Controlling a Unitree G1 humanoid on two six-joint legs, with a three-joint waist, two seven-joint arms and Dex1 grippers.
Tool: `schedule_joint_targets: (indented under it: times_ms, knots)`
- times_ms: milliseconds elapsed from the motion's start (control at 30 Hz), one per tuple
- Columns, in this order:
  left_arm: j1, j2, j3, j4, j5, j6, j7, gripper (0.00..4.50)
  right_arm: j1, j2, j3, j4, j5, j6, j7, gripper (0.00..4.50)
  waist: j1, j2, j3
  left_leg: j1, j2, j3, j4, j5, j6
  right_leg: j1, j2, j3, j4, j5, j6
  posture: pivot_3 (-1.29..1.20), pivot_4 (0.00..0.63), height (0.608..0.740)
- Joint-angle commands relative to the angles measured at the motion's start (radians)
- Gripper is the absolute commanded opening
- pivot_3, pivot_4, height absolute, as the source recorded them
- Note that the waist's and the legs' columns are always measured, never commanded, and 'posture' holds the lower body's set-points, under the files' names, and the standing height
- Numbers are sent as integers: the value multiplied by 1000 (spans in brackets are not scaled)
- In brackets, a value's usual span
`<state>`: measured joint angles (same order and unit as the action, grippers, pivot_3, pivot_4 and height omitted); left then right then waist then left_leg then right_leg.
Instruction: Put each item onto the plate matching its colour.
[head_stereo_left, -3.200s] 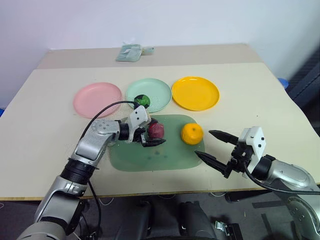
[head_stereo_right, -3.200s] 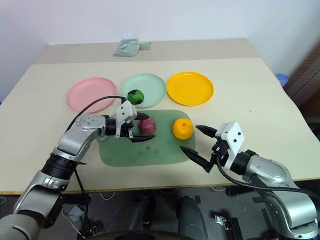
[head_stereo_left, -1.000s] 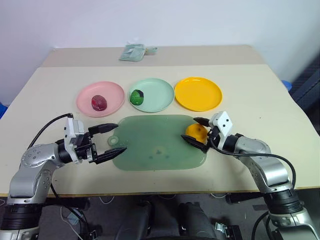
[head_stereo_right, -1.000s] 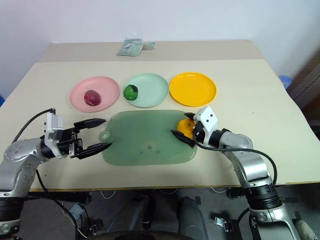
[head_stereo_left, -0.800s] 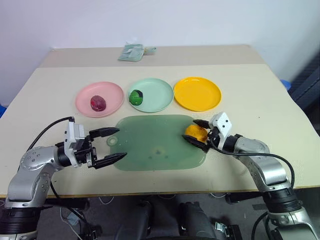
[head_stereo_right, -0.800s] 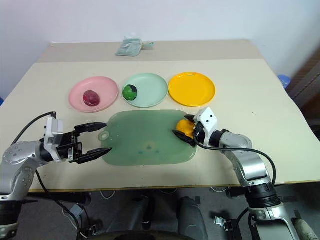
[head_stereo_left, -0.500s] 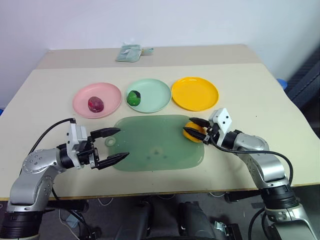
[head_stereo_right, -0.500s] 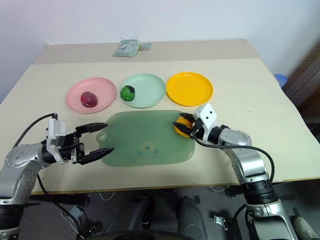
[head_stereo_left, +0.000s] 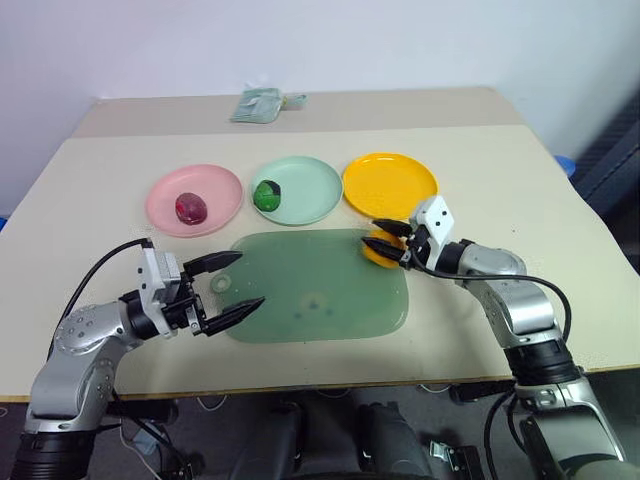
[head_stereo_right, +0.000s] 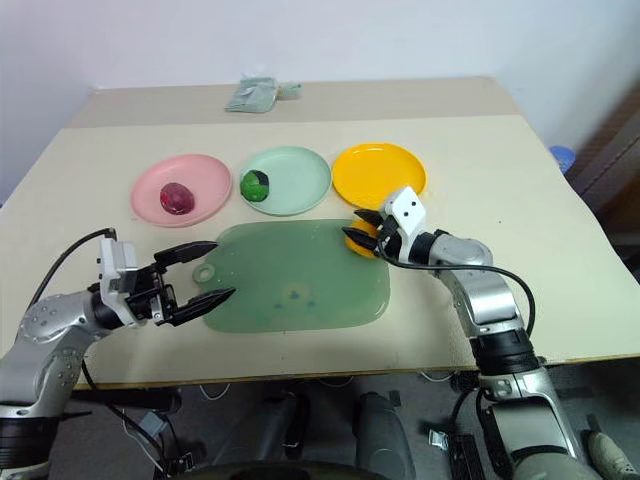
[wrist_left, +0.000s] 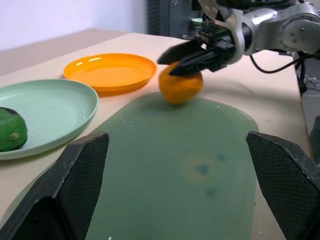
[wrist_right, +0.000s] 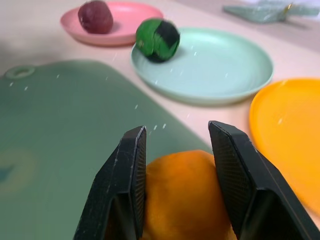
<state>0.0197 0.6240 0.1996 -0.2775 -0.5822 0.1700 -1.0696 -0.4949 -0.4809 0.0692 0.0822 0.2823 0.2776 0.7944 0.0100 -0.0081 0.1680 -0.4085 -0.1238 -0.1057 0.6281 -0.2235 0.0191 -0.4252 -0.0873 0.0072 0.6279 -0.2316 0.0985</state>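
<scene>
Now: right gripper (wrist_right: 175, 165) clamped on orange fruit (wrist_right: 182, 197); left gripper (head_stereo_left: 228, 283) apart, idle
Next: carry to yellow plate (head_stereo_left: 390, 184) at 12 o'clock; release

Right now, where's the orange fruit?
In the head view, the orange fruit sits in the right gripper, over the green board's far right corner, just short of the yellow plate.

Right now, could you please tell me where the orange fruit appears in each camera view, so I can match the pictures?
Left eye view: orange fruit, right of centre, in the right gripper at the board's far right corner.
Right eye view: just right of centre.
Left wrist view: upper middle.
Right wrist view: bottom centre, between the fingers.
Shared landmark: the yellow-orange plate just beyond it.
</scene>
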Motion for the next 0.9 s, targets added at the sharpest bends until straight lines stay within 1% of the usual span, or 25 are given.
schedule_joint_targets:
  times_ms: [33, 67, 133, 267, 333, 433, 500, 633, 833, 900]
  knots:
    - [-3, -5, -4, -32, 6, -14, 18, 4500, -151, 24, -47, 89, -17, -87, -30, 1754, -1, 2, 1, 0, 0, 0, 0, 0, 0, 0, 0, 0, 0, 0, 0, 0, 150, 740]
    - [-3, -6, -5, -32, 6, -15, 20, 4500, -171, 28, -49, 114, -22, -103, -34, 1754, -1, 2, 1, 0, 0, 0, 0, 0, 0, -1, 0, 0, 0, 0, 0, 0, 150, 740]
    - [-7, -10, -8, -31, 6, -14, 30, 4500, -265, 46, -55, 254, -59, -184, -69, 1754, -1, 2, 1, 0, 0, 0, -1, 1, 1, -1, 0, 0, 0, 0, 0, 0, 150, 740]
    - [-12, -17, -7, -28, 15, -20, 63, 4500, -472, 96, -58, 646, -130, -368, -135, 1754, -2, 2, 1, 0, 0, 0, -1, 1, 0, -1, 1, 0, 0, 0, 0, 0, 150, 740]
    - [-13, -19, -6, -31, 32, -16, 95, 4500, -549, 118, -59, 821, -164, -452, -174, 1754, -4, 2, 1, 0, 0, 0, -1, 1, 0, -1, 1, 0, 0, 1, 0, 0, 150, 740]
    - [0, -18, -8, -47, 44, -13, 120, 4500, -625, 147, -63, 1013, -200, -536, -222, 1754, -8, 2, 1, 0, 0, 0, -2, 2, 0, -1, 1, 0, 0, 1, 2, 0, 150, 740]
    - [14, -19, -5, -63, 52, -16, 141, 4500, -653, 164, -68, 1094, -215, -563, -246, 1754, -13, 2, 1, 0, 0, 0, -3, 2, 0, -2, 1, 1, 0, 1, 2, 0, 150, 740]
    - [44, -29, 18, -93, 58, -14, 197, 4500, -683, 181, -86, 1132, -213, -608, -226, 1754, -27, 3, 2, 0, 0, 0, -5, 3, -1, -3, 2, 2, 1, 2, 2, 0, 150, 740]
    - [86, -30, 20, -118, 63, -11, 235, 4500, -659, 175, -133, 1064, -175, -646, -138, 1754, -30, 5, 3, 0, 0, 0, -8, 3, -2, -5, 4, 4, 1, 1, 1, 0, 150, 740]
    - [96, -29, 18, -107, 82, -25, 239, 4500, -534, 164, -133, 841, -107, -595, -18, 1754, -26, 5, 3, 0, 0, 0, -8, 3, -2, -5, 4, 4, 1, 1, 1, 0, 150, 740]
